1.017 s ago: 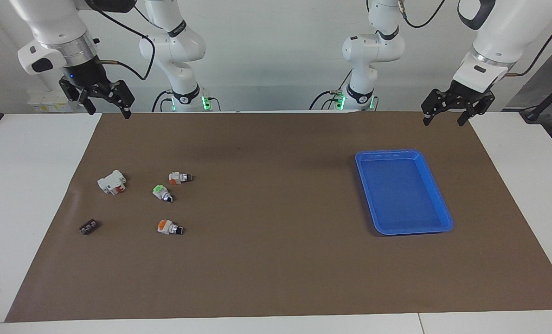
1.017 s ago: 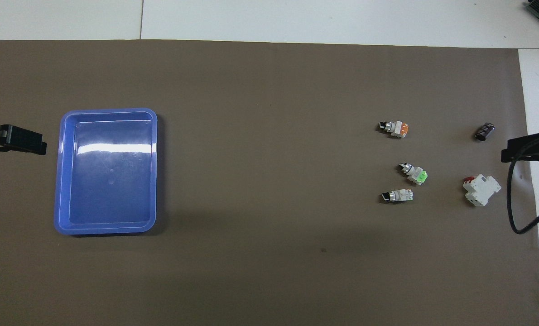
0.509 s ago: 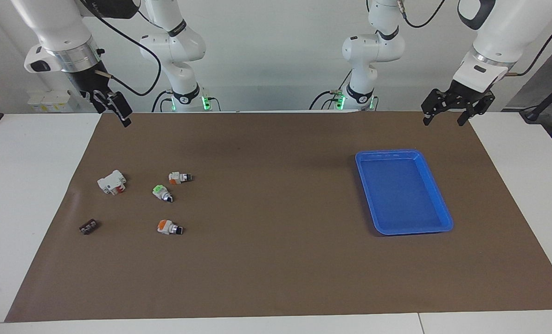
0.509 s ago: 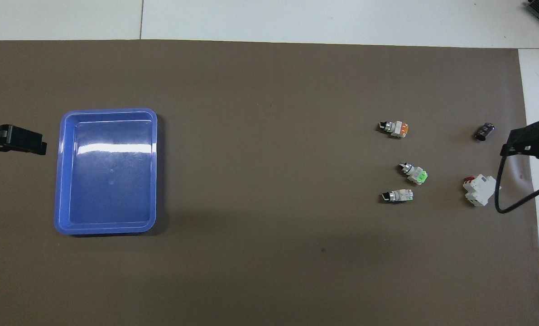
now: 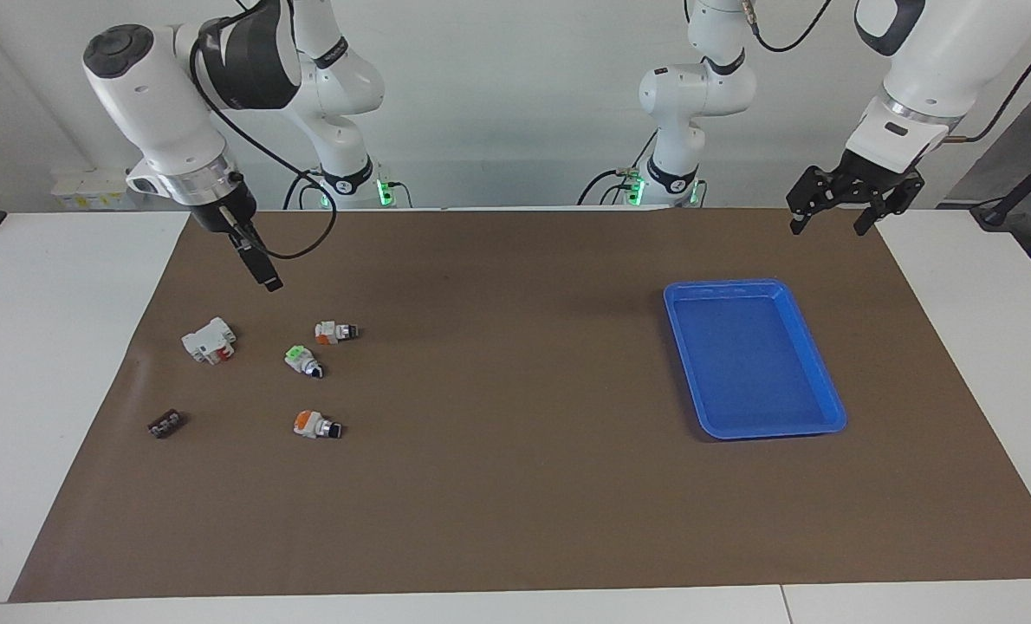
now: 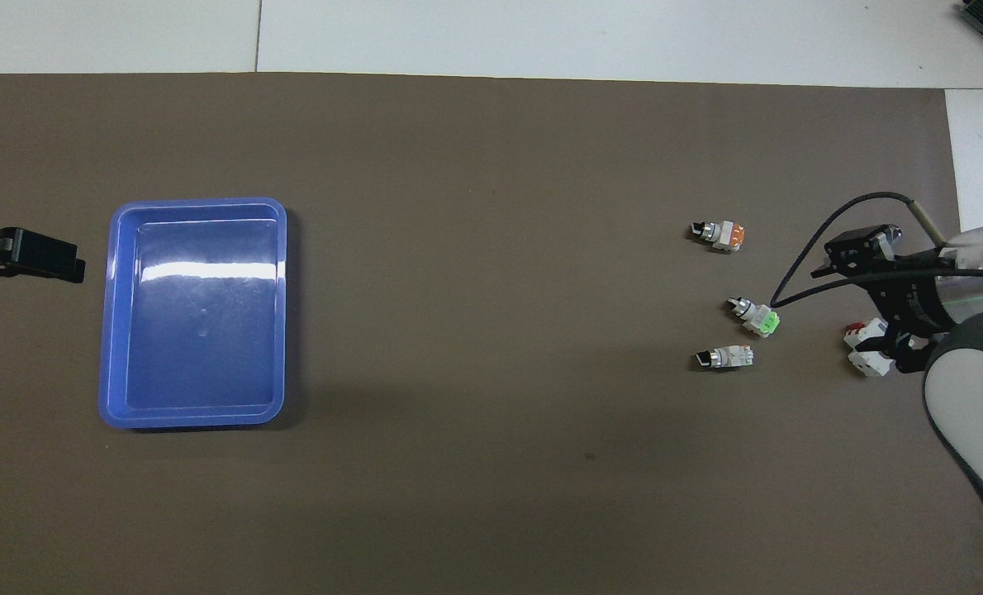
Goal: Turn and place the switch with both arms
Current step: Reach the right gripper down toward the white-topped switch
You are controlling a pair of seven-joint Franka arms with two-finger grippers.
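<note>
The switch (image 5: 336, 331) lies on the brown mat toward the right arm's end, white-grey with a bit of orange and a black knob; it also shows in the overhead view (image 6: 724, 357). My right gripper (image 5: 264, 274) hangs almost straight down in the air over the mat close to the switch, touching nothing; it shows in the overhead view (image 6: 857, 251) too. My left gripper (image 5: 829, 224) waits open and empty over the mat's edge near the blue tray (image 5: 754, 283); only its tip (image 6: 45, 258) shows from above.
A green-ended switch (image 5: 304, 360) and a switch with a broader orange end (image 5: 314, 424) lie beside the task's switch. A white breaker (image 5: 210, 340) and a small black part (image 5: 166, 424) lie nearer the mat's end. The blue tray (image 6: 198, 201) holds nothing.
My right arm has swung inward and down from the mat's corner toward the switches, its wrist turned edge-on. It now covers the black part from above. My left arm has not moved.
</note>
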